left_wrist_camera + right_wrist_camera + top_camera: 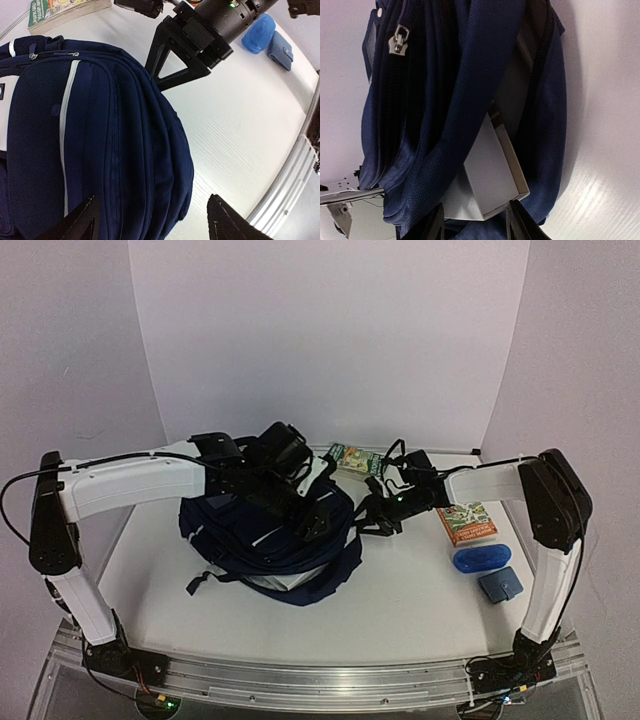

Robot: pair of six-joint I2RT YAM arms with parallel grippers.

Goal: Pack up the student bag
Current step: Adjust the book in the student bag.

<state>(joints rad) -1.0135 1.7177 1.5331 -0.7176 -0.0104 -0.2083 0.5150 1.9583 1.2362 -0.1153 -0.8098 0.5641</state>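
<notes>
Centrally the student bag (270, 540), one book (352, 460) behind it; second book (467, 523), case (480, 559), wallet (500, 585) rightward.

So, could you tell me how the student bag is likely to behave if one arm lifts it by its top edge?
Probably floppy: the student bag is soft fabric, slumped on the table, so it would likely sag and fold. The white boxy item tucked in its folds may shift or slide out if tilted. Its loose strap could drag or snag.

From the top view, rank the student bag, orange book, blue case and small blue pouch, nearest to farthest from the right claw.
From the right claw:
1. student bag, beside it, leftward.
2. orange book, to its right.
3. blue case, right, nearer front.
4. small blue pouch, front right.
</notes>
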